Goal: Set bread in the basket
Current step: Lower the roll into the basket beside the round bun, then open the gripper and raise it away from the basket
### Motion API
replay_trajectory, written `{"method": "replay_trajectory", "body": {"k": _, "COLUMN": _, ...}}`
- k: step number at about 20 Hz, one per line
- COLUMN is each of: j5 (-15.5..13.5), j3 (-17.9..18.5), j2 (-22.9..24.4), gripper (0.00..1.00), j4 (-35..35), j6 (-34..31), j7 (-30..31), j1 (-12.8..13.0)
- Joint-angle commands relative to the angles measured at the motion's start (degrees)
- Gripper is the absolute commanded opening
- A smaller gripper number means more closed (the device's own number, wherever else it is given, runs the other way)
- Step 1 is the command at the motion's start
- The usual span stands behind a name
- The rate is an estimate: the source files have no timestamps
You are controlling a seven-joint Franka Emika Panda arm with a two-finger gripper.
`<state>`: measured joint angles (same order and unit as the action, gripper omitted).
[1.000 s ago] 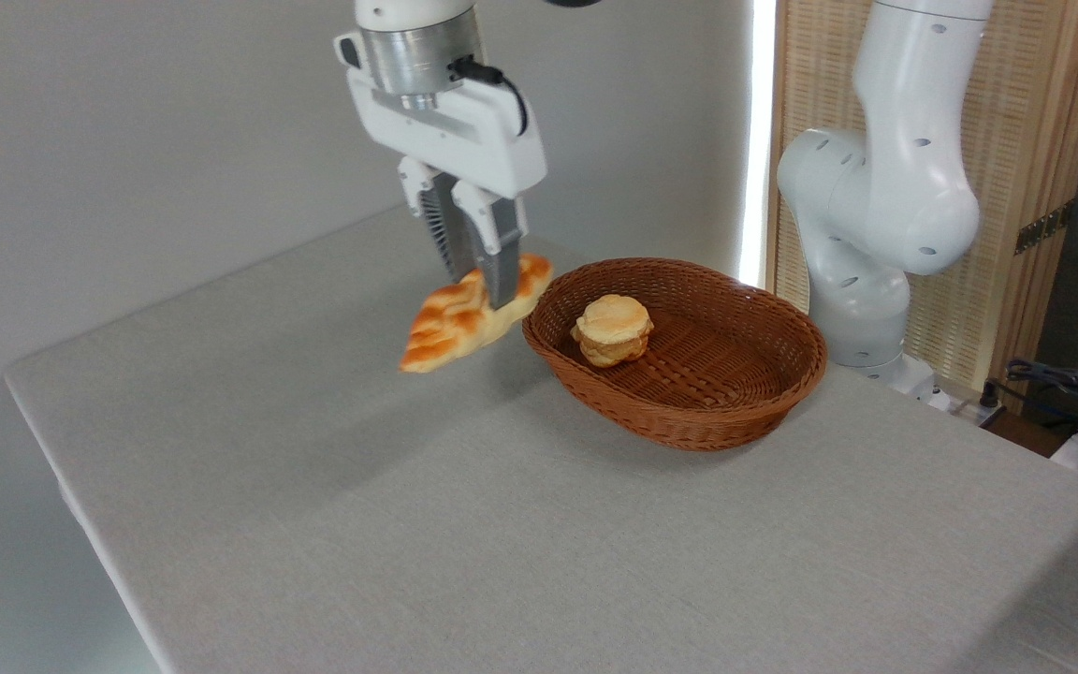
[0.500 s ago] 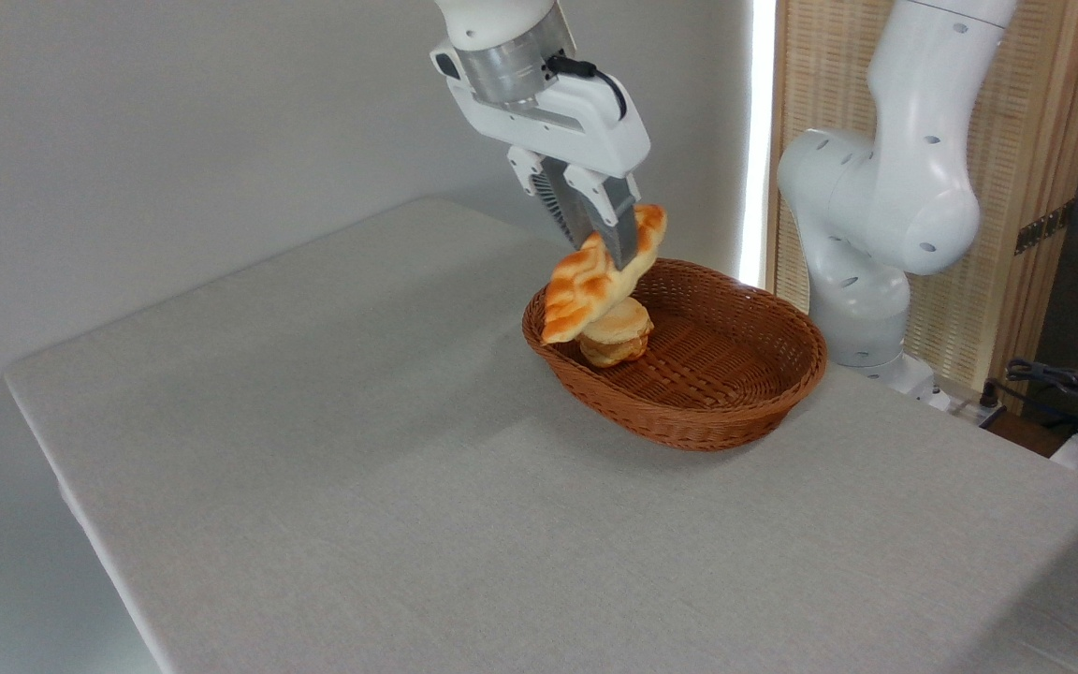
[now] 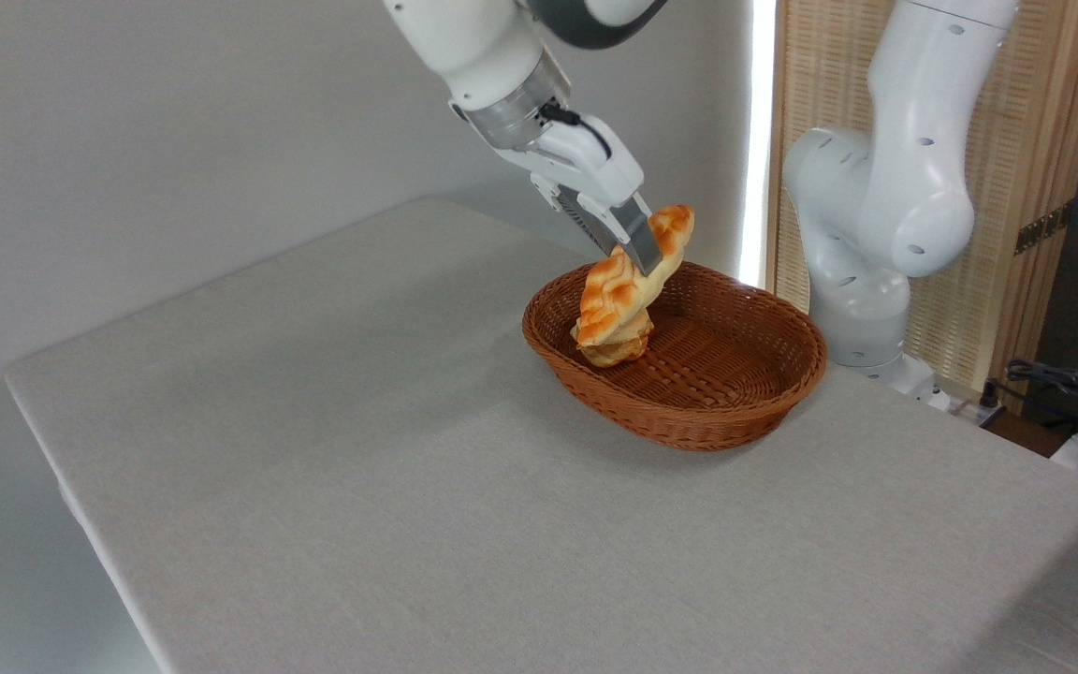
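The bread, a braided golden-orange loaf with pointed ends, hangs steeply tilted over the left part of the basket, its upper tip to the right. My gripper is shut on its middle, reaching in from the upper left at a slant. The basket is oval, reddish-brown wicker, standing on the table. The loaf's lower end is right above a small pale round bun lying inside the basket, and I cannot tell whether they touch.
A grey cloth covers the table. The arm's white base stands just right of the basket, in front of a slatted wooden screen. Cables lie at the far right edge.
The gripper carried the bread rightward from outside the basket's left rim to above its interior, then lowered it slightly. The loaf has tilted steeper and now covers the bun's top.
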<state>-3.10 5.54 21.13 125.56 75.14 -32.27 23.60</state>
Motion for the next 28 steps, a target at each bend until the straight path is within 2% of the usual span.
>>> {"method": "replay_trajectory", "body": {"k": 1, "j5": -0.68, "j3": 0.53, "j2": -0.92, "gripper": 0.91, "j4": 0.21, "j6": 0.27, "j7": -0.77, "j1": 2.07}}
{"method": "replay_trajectory", "body": {"k": 6, "j5": -0.77, "j3": 0.53, "j2": -1.97, "gripper": 0.91, "j4": 0.12, "j6": 2.03, "j7": -0.77, "j1": 3.21}}
{"method": "replay_trajectory", "body": {"k": 14, "j5": -0.77, "j3": 0.61, "j2": -2.59, "gripper": 1.0, "j4": -0.67, "j6": 5.45, "j7": -0.77, "j1": 3.91}}
{"method": "replay_trajectory", "body": {"k": 19, "j5": -0.07, "j3": 1.41, "j2": -2.76, "gripper": 1.0, "j4": -4.62, "j6": 14.66, "j7": -1.04, "j1": 3.12}}
{"method": "replay_trajectory", "body": {"k": 21, "j5": 0.2, "j3": 3.68, "j2": -3.38, "gripper": 1.0, "j4": -6.03, "j6": 19.15, "j7": -1.04, "j1": 3.12}}
{"method": "replay_trajectory", "body": {"k": 25, "j5": 3.8, "j3": 5.62, "j2": -5.3, "gripper": 1.0, "j4": -6.82, "j6": 29.6, "j7": -0.86, "j1": 3.12}}
{"method": "replay_trajectory", "body": {"k": 28, "j5": 3.8, "j3": 7.64, "j2": -7.68, "gripper": 1.0, "j4": -10.06, "j6": 33.57, "j7": -0.77, "j1": 3.12}}
